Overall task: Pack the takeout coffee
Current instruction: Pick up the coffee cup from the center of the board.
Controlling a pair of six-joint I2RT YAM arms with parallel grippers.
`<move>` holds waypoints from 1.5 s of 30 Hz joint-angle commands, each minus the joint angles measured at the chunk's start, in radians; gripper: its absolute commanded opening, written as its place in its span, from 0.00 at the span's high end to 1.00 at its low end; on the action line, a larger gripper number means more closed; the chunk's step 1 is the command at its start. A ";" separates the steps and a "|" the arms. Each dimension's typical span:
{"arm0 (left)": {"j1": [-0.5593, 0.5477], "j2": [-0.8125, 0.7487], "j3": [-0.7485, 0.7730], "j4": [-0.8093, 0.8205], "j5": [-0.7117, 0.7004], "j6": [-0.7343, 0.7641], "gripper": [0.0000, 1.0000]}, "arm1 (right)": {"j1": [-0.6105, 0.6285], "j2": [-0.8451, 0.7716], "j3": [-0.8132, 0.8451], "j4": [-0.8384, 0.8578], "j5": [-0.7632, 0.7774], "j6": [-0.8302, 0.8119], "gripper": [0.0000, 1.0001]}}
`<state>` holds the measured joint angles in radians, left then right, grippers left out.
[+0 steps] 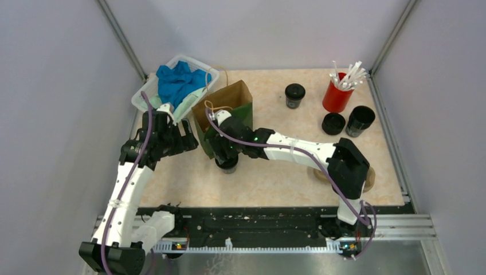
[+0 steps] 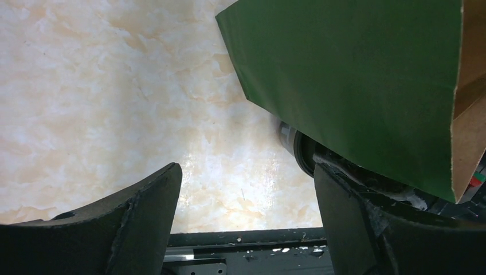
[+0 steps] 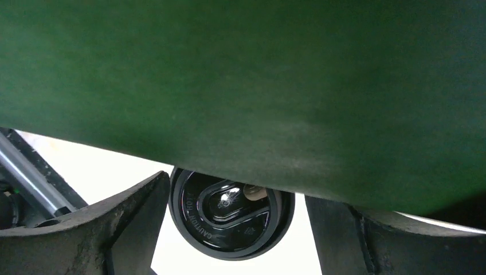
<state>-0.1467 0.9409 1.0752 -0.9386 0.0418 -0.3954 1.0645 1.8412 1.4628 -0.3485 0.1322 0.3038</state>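
A green and brown paper bag [image 1: 226,109] stands open near the table's middle. Just in front of it stands one takeout coffee cup [image 1: 227,164] with a round black lid [image 3: 232,220]. My right gripper [image 1: 224,151] hovers over this cup, open, one finger on each side of the lid [image 3: 238,220], and the bag's green wall [image 3: 240,74] fills the view above. My left gripper [image 1: 189,139] is open and empty beside the bag's left face [image 2: 355,74], above bare table [image 2: 246,195]. A second lidded cup [image 1: 294,95] stands further back.
A red cup of white sticks [image 1: 338,94] stands at the back right, with a loose black lid [image 1: 333,123] and a black cup [image 1: 360,120] beside it. A tan carrier [image 1: 369,177] lies partly under the right arm. A clear bin of blue cloth [image 1: 175,86] sits at the back left.
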 commanded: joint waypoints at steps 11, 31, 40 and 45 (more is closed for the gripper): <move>-0.054 0.001 0.012 0.017 -0.094 0.036 0.06 | 0.065 0.038 0.129 -0.127 0.068 -0.065 0.12; -0.056 0.050 0.057 0.061 -0.047 0.023 0.08 | 0.066 -0.190 -0.091 0.014 -0.023 -0.055 0.07; -0.056 0.062 0.066 0.073 -0.047 0.015 0.09 | 0.068 -0.197 -0.165 0.084 -0.051 -0.083 0.10; -0.056 0.056 0.057 0.069 -0.048 0.023 0.09 | 0.091 -0.111 -0.063 0.024 0.010 -0.119 0.15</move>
<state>-0.1993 1.0061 1.1088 -0.9100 -0.0151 -0.3717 1.1194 1.6760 1.3117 -0.3233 0.0887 0.2264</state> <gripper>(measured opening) 0.911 0.856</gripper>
